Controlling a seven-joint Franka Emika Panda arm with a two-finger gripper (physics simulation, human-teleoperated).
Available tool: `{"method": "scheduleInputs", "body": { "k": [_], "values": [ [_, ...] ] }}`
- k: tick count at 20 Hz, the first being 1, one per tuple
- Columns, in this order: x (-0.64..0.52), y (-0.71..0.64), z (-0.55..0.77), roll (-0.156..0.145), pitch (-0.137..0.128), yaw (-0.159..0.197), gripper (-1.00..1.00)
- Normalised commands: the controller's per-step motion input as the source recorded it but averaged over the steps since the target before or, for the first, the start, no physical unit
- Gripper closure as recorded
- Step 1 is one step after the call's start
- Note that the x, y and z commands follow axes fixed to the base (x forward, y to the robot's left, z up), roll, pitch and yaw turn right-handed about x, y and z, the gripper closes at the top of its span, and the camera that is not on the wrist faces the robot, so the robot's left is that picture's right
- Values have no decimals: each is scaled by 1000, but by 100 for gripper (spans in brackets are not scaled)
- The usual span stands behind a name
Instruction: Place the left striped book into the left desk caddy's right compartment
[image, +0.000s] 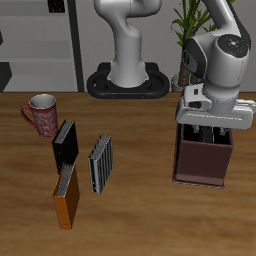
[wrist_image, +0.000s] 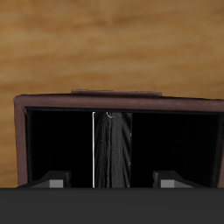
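Note:
The left desk caddy (image: 202, 165) is a tall maroon-brown box near the table's side edge. My gripper (image: 208, 133) hangs right over its opening, fingers reaching down into it. In the wrist view the left striped book (wrist_image: 111, 144) stands upright inside the caddy (wrist_image: 114, 99), between my fingers (wrist_image: 59, 180), which stand apart from it on both sides. The gripper (wrist_image: 112, 180) is open. I cannot tell which compartment holds the book. The top of the book is visible in the exterior view.
The twin striped book (image: 100, 163) stands upright on the table beside a black book (image: 65, 143) and an orange book (image: 67, 196). A patterned mug (image: 41, 114) stands farther back. The robot's base (image: 128, 80) is at the back.

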Motion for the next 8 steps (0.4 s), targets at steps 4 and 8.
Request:
{"method": "scheduleInputs", "body": {
  "k": [4, 8],
  "values": [
    [-67, -57, 120, 0, -4, -10, -100],
    [-135, -57, 223, 8, -25, 13, -100]
  ]
}}
